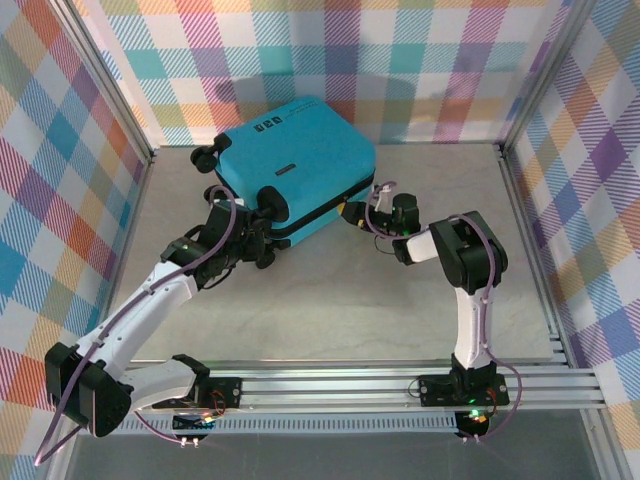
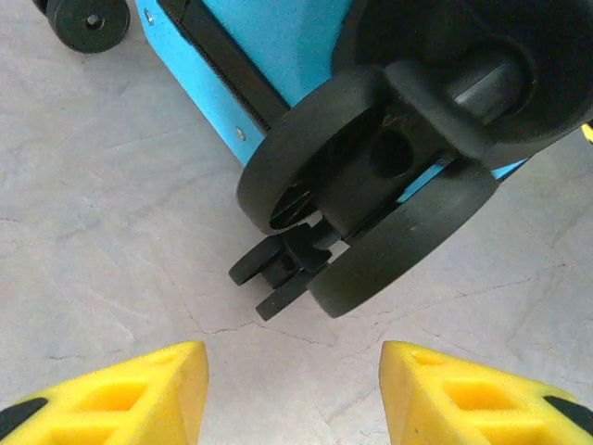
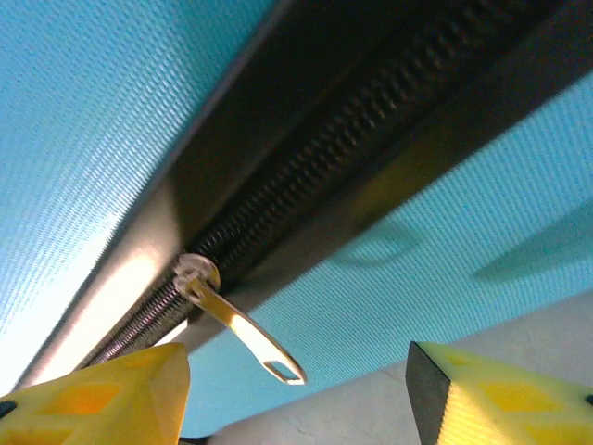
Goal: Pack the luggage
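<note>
Left gripper (image 2: 293, 375) spread before luggage (image 1: 295, 160) wheel (image 2: 417, 246), right gripper (image 3: 298, 394) spread beside zipper pull (image 3: 243, 331)

This was a robot test cell in a lab, not anyone's home. Pastel checked cloth walls (image 1: 60, 150) hung on bare aluminium posts (image 1: 113, 85) along the left, right and top of the frame, boxing in a pale, stone-look tabletop (image 1: 330, 300). Across the bottom ran a slotted aluminium rail (image 1: 330, 388), with the left arm (image 1: 140, 305) and the right arm (image 1: 470, 330) bolted onto it.
</note>
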`<state>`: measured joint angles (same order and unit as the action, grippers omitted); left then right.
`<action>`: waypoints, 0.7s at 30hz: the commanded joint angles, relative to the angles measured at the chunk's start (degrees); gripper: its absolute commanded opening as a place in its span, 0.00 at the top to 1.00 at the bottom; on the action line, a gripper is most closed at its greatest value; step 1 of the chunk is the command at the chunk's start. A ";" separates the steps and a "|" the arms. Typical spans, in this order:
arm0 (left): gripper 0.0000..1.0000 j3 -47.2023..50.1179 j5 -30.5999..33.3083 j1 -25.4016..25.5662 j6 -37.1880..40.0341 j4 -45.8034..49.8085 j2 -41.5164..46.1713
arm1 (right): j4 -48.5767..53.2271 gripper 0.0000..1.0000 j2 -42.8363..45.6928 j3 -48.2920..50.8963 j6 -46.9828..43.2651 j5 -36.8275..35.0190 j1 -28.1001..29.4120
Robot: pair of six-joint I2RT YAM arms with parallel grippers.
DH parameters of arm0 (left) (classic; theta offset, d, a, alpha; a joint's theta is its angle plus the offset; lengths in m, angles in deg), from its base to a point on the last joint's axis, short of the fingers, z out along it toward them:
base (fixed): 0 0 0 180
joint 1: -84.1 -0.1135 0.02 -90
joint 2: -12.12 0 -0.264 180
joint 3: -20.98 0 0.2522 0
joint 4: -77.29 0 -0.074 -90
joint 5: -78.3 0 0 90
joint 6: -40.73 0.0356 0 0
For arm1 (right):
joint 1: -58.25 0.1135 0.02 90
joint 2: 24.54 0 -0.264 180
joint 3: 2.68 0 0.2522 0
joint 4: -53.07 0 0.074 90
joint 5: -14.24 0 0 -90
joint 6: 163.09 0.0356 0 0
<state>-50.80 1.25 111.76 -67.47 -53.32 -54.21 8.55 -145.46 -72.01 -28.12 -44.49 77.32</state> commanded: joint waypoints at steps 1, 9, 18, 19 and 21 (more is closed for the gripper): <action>0.46 -3.12 -0.56 0.37 3.16 -1.95 -1.35 | -3.40 0.36 -1.28 -1.90 1.96 1.67 -0.51; 0.42 -5.85 0.95 -0.27 6.48 -3.16 -5.44 | -3.97 0.40 -2.57 -4.35 3.93 2.44 -0.53; 0.44 -6.42 -2.05 -1.82 7.81 -5.04 -7.72 | -7.48 0.54 -3.38 -4.12 6.57 4.46 -0.47; 0.44 -6.43 -2.22 -1.82 7.93 -5.14 -7.99 | -7.76 0.55 -3.28 -3.99 6.71 4.59 -0.47; 0.44 -6.40 -2.15 -1.91 8.17 -5.44 -8.41 | -7.97 0.59 -3.05 -3.76 6.93 4.79 -0.44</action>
<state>-55.63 0.40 110.18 -60.73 -56.31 -61.83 4.61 -147.78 -74.75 -22.32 -40.32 76.69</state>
